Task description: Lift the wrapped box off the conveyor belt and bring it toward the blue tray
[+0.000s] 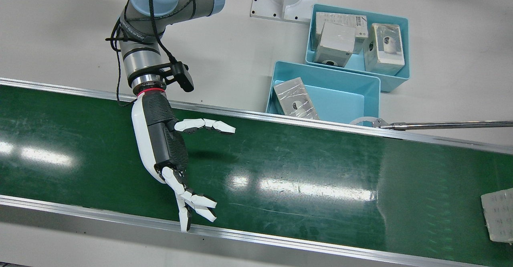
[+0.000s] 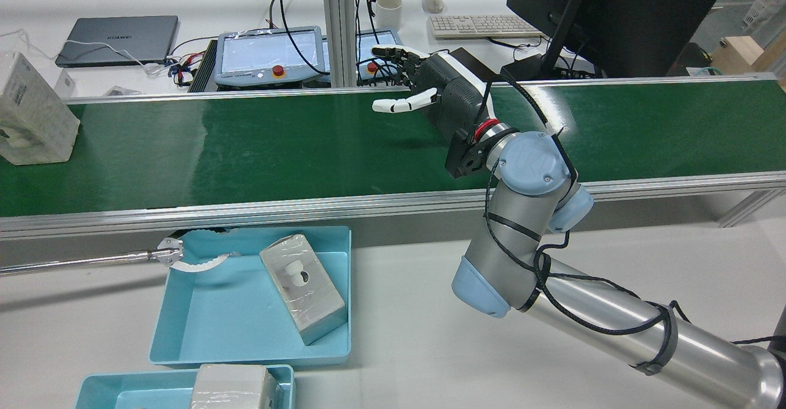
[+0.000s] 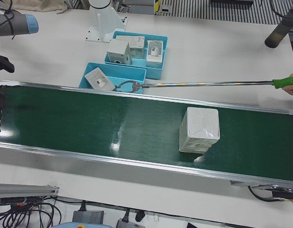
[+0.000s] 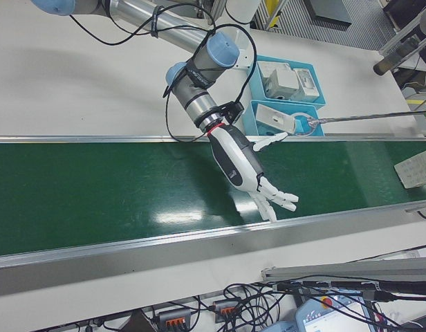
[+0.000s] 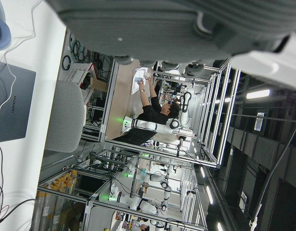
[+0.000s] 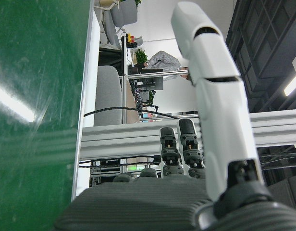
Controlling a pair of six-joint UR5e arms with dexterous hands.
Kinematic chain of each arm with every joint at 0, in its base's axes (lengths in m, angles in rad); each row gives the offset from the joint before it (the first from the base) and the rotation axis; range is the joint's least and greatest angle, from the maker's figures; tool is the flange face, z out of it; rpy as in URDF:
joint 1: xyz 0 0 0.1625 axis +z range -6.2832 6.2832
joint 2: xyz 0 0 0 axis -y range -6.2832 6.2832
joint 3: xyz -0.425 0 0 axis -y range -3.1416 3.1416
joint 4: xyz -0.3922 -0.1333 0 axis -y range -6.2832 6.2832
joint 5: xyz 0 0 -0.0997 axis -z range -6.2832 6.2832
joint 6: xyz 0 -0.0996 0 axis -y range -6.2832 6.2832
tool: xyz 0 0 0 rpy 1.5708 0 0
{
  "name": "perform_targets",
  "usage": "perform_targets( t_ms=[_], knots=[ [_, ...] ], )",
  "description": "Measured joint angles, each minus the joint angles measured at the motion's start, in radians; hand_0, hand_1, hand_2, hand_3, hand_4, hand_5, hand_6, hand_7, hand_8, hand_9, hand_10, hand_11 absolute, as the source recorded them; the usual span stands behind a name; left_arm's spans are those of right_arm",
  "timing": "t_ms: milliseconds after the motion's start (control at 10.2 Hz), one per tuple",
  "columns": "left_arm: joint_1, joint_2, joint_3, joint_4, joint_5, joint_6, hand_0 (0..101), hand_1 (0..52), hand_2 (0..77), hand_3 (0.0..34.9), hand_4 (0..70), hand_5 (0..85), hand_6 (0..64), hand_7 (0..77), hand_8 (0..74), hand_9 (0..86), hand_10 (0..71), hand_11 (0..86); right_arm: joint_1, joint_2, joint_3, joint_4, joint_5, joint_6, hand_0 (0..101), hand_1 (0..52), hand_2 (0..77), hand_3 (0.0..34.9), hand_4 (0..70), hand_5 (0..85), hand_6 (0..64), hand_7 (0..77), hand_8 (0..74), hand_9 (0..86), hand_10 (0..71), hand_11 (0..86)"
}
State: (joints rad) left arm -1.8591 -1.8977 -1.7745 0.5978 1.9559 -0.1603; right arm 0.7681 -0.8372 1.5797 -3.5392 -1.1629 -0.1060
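Observation:
The wrapped box (image 3: 200, 129) stands upright on the green conveyor belt (image 1: 304, 166), far toward the robot's left end; it also shows at the rear view's left edge (image 2: 34, 114) and the front view's right edge (image 1: 499, 215). My right hand (image 1: 164, 150) hovers over the belt, open and empty, fingers spread, well away from the box; it shows in the rear view (image 2: 439, 93) and right-front view (image 4: 244, 166). The near blue tray (image 1: 370, 96) beside the belt holds one wrapped box (image 1: 295, 98). My left hand (image 5: 153, 29) shows only as a grey palm.
A second blue tray (image 1: 402, 46) behind the first holds three wrapped boxes. A long metal grabber tool (image 3: 208, 84), held by a person, reaches its claw (image 2: 184, 257) over the near tray's edge. Aluminium rails (image 1: 280, 241) border the belt.

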Motion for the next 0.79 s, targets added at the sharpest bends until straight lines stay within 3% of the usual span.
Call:
perform_targets(
  t_ms=[197,393,492,590,787],
  knots=[
    [0.000,0.000,0.000,0.000,0.000,0.000,0,0.0,1.1,0.0,0.0,1.1,0.5,0.5,0.5,0.5,0.5,0.5,0.003,0.003,-0.003,0.000,-0.004,-0.007,55,25.6,21.8,0.1,14.2,21.3,6.0,9.8,0.0,1.1,0.0,0.5],
    [0.000,0.000,0.000,0.000,0.000,0.000,0,0.0,1.1,0.0,0.0,1.1,0.5,0.5,0.5,0.5,0.0,0.5,0.003,0.003,-0.004,0.019,-0.005,-0.007,50,14.7,9.8,0.0,10.9,18.5,6.0,7.6,0.0,1.1,0.0,0.5],
    [0.000,0.000,0.000,0.000,0.000,0.000,0,0.0,1.1,0.0,0.0,1.1,0.5,0.5,0.5,0.5,0.0,0.5,0.003,0.003,-0.004,0.030,-0.005,-0.007,50,14.7,9.8,0.0,10.9,18.5,6.0,7.6,0.0,1.1,0.0,0.5],
    [0.000,0.000,0.000,0.000,0.000,0.000,0,0.0,0.5,0.0,0.0,1.1,0.5,0.5,0.5,0.5,0.5,0.5,0.002,0.003,-0.004,0.036,-0.004,-0.007,48,10.4,2.2,0.0,8.7,18.0,6.0,6.5,0.0,1.1,0.0,0.5],
    [0.000,0.000,0.000,0.000,0.000,0.000,0,0.0,1.1,0.0,0.0,1.1,0.5,0.5,0.5,0.5,0.0,0.5,0.000,0.001,-0.006,0.040,-0.004,-0.008,47,10.4,2.2,0.0,9.8,18.0,3.3,6.5,0.0,1.1,0.0,0.5]
  ],
)
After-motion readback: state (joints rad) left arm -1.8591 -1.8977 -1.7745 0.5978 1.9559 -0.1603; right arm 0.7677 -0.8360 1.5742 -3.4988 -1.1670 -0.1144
